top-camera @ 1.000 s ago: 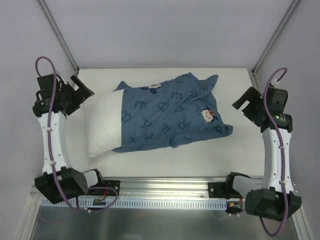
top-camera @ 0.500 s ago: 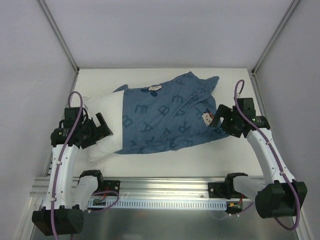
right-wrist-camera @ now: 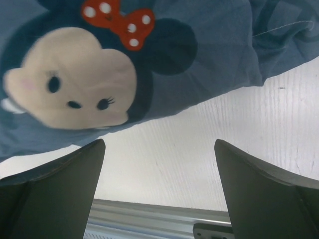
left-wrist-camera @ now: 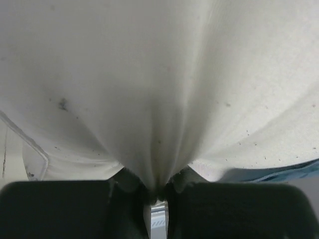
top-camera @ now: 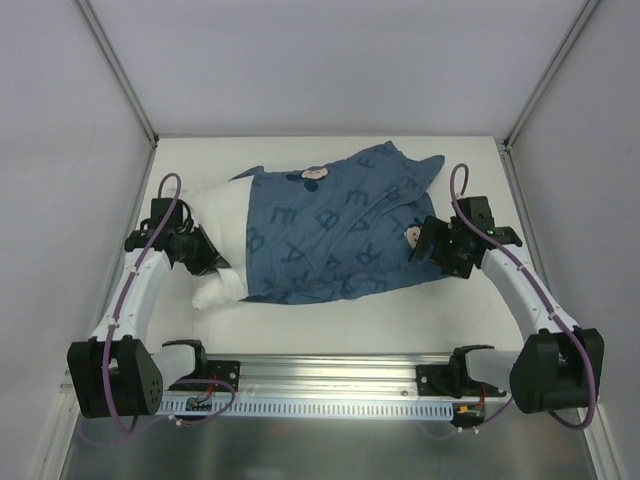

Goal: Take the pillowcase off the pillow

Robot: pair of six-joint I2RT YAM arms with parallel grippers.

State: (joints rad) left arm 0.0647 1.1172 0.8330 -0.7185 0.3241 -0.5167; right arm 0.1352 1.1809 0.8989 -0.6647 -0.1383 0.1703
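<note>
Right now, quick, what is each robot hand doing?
Left gripper: shut on the pillow.
Right gripper: open, holding nothing, near the pillowcase.

Pillow [top-camera: 213, 212] lies across the middle of the table [top-camera: 330, 312], long axis running left to right. Pillowcase [top-camera: 330, 235] covers its centre and right portion. The pillow's left end protrudes from the pillowcase on the left side.

Left gripper [top-camera: 212, 266] sits at that exposed left end, on its near side, jaws pinched together on a fold of the pillow.

Right gripper [top-camera: 430, 246] sits just beside the pillowcase's right edge, toward its near corner. Its jaws are apart over bare table, fabric edge just ahead of them.

A rail [top-camera: 330, 372] runs along the table's near edge, in front of the pillow.
</note>
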